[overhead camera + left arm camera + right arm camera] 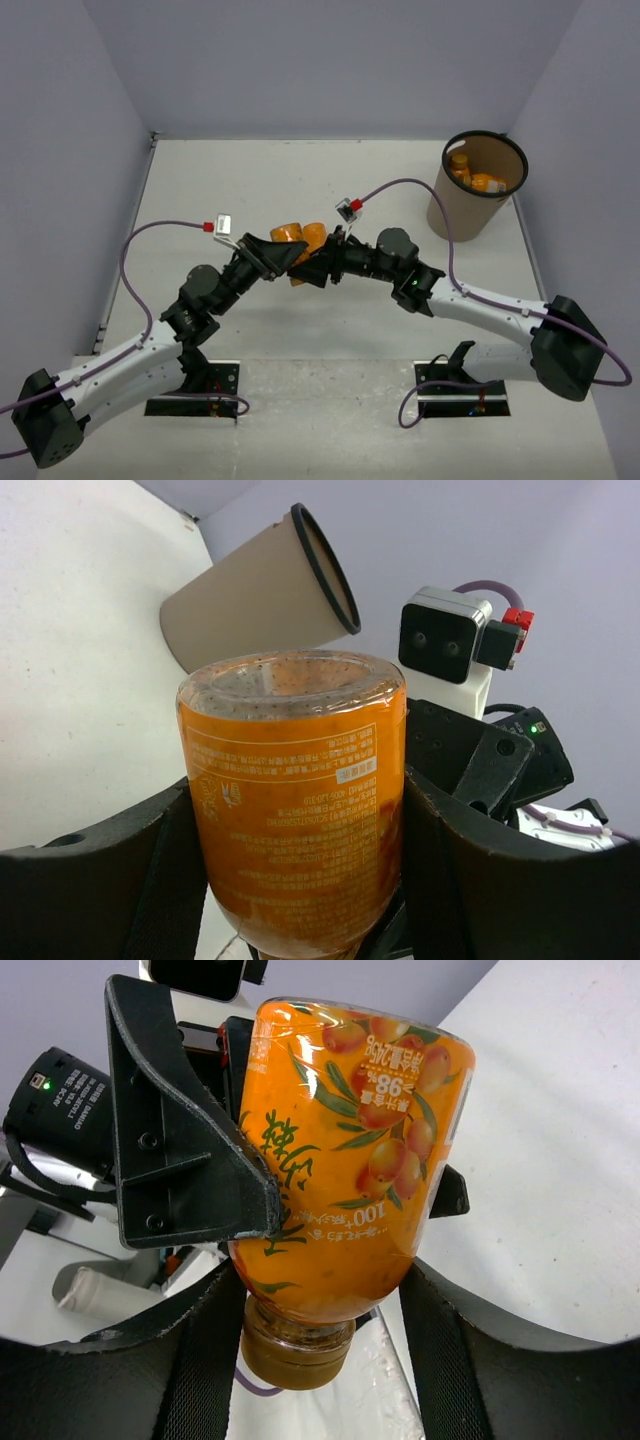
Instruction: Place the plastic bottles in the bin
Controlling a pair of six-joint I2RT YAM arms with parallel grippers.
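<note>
One stubby orange bottle (297, 236) hangs above mid-table between both grippers. In the left wrist view the orange bottle (295, 810) fills the gap of my left gripper (297, 820), whose fingers press both its sides. In the right wrist view the bottle (350, 1150) sits cap away from the camera, and my right gripper (320, 1270) closes on its shoulder. A left finger lies flat on its side there. My left gripper (270, 252) and right gripper (318, 262) meet tip to tip. The tan bin (462, 215) at the far right holds orange bottles (478, 181). No green or clear bottles show.
The bin (250, 595) shows behind the bottle in the left wrist view, with the right wrist's camera (443, 638) beside it. Purple cables (135, 270) loop over the table from both arms. Grey walls close in the table at the back and both sides.
</note>
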